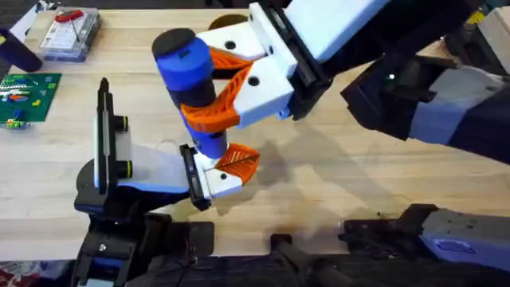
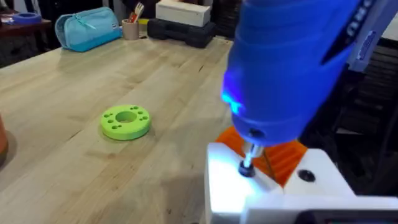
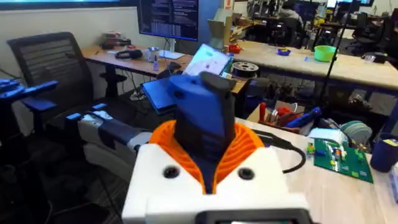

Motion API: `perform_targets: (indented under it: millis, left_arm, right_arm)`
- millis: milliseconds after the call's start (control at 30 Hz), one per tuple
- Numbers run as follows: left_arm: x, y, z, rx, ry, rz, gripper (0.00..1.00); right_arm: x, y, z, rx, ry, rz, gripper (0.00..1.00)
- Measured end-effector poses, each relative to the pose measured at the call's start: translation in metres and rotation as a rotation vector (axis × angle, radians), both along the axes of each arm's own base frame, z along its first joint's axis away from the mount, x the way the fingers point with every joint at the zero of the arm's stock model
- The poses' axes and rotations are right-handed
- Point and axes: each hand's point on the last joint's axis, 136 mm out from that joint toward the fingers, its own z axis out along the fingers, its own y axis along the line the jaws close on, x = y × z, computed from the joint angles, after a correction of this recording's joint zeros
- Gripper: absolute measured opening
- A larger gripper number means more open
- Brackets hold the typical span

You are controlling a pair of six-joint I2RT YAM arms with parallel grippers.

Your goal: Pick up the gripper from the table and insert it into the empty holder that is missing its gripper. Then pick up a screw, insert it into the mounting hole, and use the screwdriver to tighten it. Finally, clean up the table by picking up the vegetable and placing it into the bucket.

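Note:
My right gripper (image 1: 231, 84) is shut on the blue screwdriver (image 1: 190, 68), holding it upright over the table's middle. In the right wrist view the orange pads (image 3: 249, 146) clamp its blue body (image 3: 202, 121). The thin metal bit (image 2: 248, 157) points down into the mounting hole of the white gripper piece (image 2: 233, 186), which has an orange ribbed pad (image 2: 283, 157) and sits on my left gripper (image 1: 227, 171). The bit's tip covers the screw. A blue light glows on the screwdriver (image 2: 292, 68). The vegetable is out of view. An orange-tan edge (image 2: 2, 144) may be the bucket.
A lime-green disc with holes (image 2: 125, 121) lies on the wooden table (image 1: 335, 183). A green circuit board (image 1: 28, 96) and a clear plastic box (image 1: 70, 33) sit at the far left. A teal pouch (image 2: 87, 28) lies at the table's far edge.

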Motion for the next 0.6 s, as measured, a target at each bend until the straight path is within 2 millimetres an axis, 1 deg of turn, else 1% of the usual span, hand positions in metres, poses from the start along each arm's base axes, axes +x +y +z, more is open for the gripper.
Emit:
perform_targets:
  millis: [600]
  left_arm:
    - [0.0000, 0.0000, -0.0002, 0.000, 0.001, 0.000, 0.015]
  right_arm:
    - [-0.0003, 0.0005, -0.0028, -0.004, 0.007, -0.002, 0.040]
